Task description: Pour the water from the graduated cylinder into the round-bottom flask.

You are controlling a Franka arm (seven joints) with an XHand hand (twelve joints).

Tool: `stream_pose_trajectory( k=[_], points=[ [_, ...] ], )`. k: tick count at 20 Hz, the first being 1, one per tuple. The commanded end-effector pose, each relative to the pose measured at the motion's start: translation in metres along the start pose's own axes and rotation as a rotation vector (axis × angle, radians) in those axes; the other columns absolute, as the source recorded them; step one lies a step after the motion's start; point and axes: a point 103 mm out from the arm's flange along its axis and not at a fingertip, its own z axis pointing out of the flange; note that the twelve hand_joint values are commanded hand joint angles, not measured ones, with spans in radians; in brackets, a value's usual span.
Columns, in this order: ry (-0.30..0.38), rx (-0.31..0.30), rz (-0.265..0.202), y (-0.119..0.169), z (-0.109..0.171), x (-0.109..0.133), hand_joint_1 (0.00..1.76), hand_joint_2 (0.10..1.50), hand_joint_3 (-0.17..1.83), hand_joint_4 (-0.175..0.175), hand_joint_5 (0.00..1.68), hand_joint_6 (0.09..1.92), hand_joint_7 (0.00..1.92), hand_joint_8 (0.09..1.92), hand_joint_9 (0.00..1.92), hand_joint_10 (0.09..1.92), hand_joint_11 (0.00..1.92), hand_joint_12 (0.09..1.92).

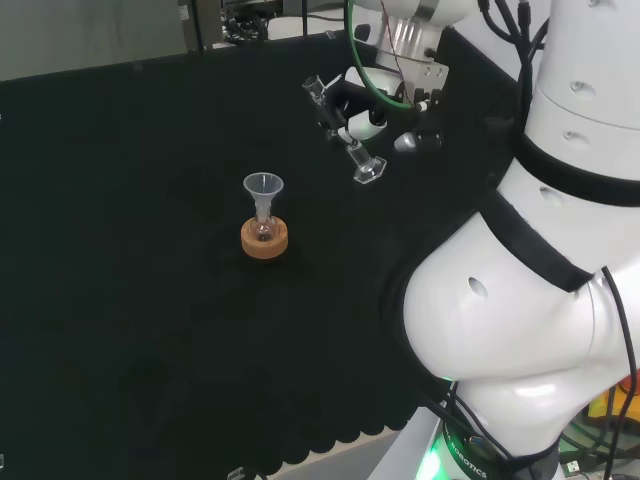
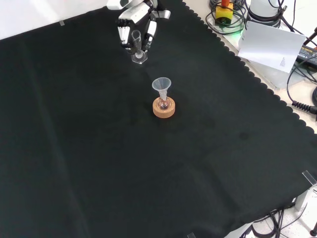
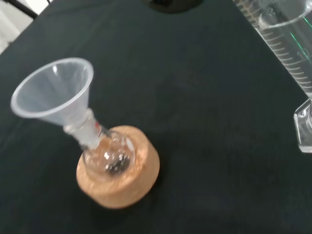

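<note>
One graduated cylinder [image 1: 343, 133] tilted, mouth up-left in head view, hand [image 1: 385, 110] fingers curled around it.

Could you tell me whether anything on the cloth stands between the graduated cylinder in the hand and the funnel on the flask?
Nothing visible does. The hand holds the graduated cylinder, and only bare black cloth lies between it and the funnel in the round-bottom flask.

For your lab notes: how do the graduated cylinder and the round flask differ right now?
The graduated cylinder is tall, straight and tilted, held in the hand; the round flask is small, bulbous and upright. The cylinder's foot is off the cloth; the flask sits in a cork ring with a funnel in its neck. Both are clear.
</note>
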Motion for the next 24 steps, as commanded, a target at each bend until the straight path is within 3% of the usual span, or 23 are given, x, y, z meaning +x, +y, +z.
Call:
stream_pose_trajectory(
  k=[1,11,24],
  points=[
    [-0.069,0.114,0.008,-0.02,0.005,0.023,1.27,1.1,0.0,-0.175,0.98,0.98,1.03,0.97,1.48,0.14,1.22,0.74],
    [-0.183,0.295,0.033,-0.026,0.025,0.036,1.27,1.1,0.0,-0.175,0.99,0.97,1.03,0.96,1.49,0.13,1.23,0.74],
    [-0.312,0.469,0.053,-0.02,0.033,0.051,1.27,1.1,0.0,-0.175,0.99,0.97,1.03,0.96,1.49,0.13,1.23,0.73]
  ],
)
